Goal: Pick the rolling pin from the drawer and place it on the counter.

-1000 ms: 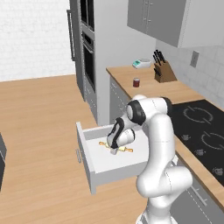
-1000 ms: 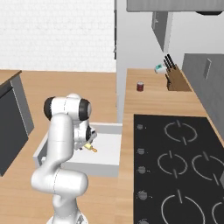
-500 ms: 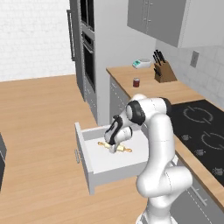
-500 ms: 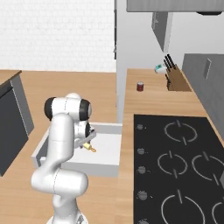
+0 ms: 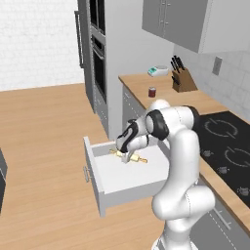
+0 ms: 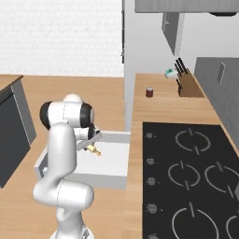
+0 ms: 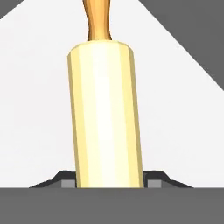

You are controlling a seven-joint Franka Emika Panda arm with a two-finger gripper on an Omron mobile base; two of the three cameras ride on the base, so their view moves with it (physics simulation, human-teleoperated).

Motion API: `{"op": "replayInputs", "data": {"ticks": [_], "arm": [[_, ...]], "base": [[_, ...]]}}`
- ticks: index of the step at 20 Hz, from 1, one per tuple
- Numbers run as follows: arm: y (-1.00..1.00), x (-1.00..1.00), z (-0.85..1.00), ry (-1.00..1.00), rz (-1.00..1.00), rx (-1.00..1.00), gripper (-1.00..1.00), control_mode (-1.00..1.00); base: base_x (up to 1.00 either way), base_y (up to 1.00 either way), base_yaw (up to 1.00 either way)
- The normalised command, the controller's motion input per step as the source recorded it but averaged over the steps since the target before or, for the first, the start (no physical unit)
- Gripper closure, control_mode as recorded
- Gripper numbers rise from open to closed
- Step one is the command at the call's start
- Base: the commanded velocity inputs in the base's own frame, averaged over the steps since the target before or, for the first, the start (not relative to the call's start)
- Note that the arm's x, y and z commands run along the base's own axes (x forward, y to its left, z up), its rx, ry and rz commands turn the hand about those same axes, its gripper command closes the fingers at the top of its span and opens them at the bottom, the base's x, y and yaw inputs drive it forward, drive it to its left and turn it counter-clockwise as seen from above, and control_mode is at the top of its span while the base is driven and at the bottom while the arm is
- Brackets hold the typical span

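Note:
The rolling pin [image 7: 107,113], pale yellow with an orange-brown knob, is held off the open drawer's floor. My gripper [image 7: 109,181] reaches down into the drawer and is shut on the pin's barrel, a fingertip [image 7: 68,183] pressed against each side. In the left base view the rolling pin [image 5: 140,159] sticks out to either side of the gripper [image 5: 128,157] near the drawer's back. From the right base view one knob of the rolling pin [image 6: 95,151] shows beside the gripper [image 6: 88,147]. The counter [image 5: 146,83] runs along the wall behind the drawer [image 6: 112,161].
On the counter stand a dark red cup [image 5: 152,92], a knife block [image 5: 184,83] and a small white-teal object [image 5: 158,71]. The black cooktop [image 6: 191,177] lies to the right of the drawer. A tall oven unit [image 5: 97,49] stands at the counter's far end.
The jaws have come together on the rolling pin's barrel. The arm itself has moved up, and the pin is now off the drawer's floor.

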Motion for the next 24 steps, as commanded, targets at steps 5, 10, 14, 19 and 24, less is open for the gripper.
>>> {"op": "replayInputs", "data": {"ticks": [5, 10, 14, 19, 24], "arm": [[-0.2, -0.11, 1.0, -0.13, -0.04, 0.06, 1.0, -1.0], [-0.27, -0.19, 1.0, -0.17, -0.01, 0.0, 1.0, -1.0], [-0.49, 0.27, 1.0, -0.19, 0.0, 0.0, 1.0, -1.0], [-0.53, 0.65, 1.0, -0.04, -0.07, -0.09, 1.0, -1.0], [-0.55, 0.54, 0.94, 0.0, -0.16, -0.11, 1.0, -1.0]], "base": [[0.0, 0.0, 0.0], [0.0, 0.0, 0.0], [0.0, 0.0, 0.0], [0.0, 0.0, 0.0], [0.0, 0.0, 0.0]]}}
